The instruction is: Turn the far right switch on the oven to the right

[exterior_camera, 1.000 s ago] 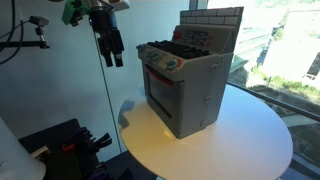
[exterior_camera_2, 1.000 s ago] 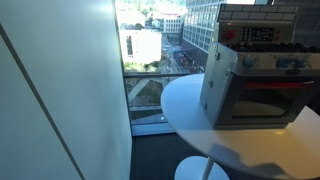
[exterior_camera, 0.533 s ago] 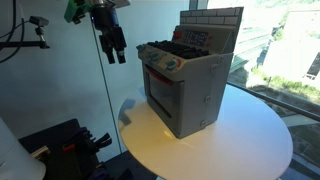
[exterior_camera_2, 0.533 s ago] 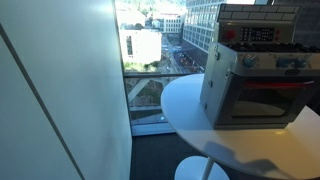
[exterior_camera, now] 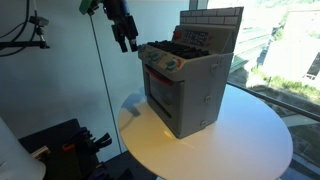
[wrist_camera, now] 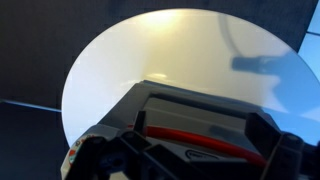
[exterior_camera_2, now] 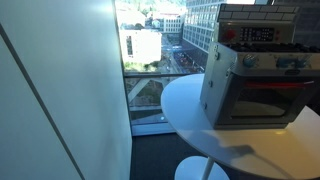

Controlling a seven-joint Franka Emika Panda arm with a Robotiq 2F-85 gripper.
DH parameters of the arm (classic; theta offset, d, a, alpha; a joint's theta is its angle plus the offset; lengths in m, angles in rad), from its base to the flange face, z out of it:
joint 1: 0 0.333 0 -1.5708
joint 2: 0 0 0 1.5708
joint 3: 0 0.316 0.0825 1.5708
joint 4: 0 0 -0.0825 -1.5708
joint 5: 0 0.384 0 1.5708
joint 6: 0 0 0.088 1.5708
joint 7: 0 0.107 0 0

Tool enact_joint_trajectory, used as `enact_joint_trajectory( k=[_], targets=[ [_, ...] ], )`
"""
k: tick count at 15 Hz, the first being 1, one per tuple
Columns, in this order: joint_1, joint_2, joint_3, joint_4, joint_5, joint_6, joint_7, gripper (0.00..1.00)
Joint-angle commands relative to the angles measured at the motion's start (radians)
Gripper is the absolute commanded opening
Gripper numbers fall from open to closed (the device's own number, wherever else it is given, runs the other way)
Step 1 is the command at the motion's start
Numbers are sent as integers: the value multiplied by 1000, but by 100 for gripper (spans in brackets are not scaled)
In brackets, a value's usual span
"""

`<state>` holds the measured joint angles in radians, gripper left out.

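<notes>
Task not begun: gripper (exterior_camera: 126, 42) hangs in air above and beside toy oven (exterior_camera: 190, 90), apart from it, fingers spread, holding nothing. Far right switch sits on knob strip (exterior_camera: 163, 62) along oven's upper front (too small to single out), apparently untouched. Left: approach, grip, turn right. Count: one oven, one round white table (exterior_camera: 250, 140), one gripper; knobs not countable.

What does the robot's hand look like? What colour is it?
The gripper is black, like a claw with two chunky fingers. Just above it in an exterior view sits a small green part. The rest of the arm is outside the pictures. In the wrist view the gripper shows only as dark, blocky shapes along the bottom edge.
</notes>
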<state>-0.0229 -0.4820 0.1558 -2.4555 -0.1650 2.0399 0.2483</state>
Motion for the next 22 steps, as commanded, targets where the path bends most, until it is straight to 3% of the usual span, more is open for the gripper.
enact_joint_trajectory(
  k=[1, 11, 18, 22],
  targets=[
    [-13, 59, -19, 75, 3, 32, 58, 100],
    [-50, 23, -58, 35, 22, 185, 190, 100],
    [-76, 35, -48, -9, 44, 294, 298, 100],
    [-73, 45, -47, -4, 31, 282, 282, 100]
  ],
)
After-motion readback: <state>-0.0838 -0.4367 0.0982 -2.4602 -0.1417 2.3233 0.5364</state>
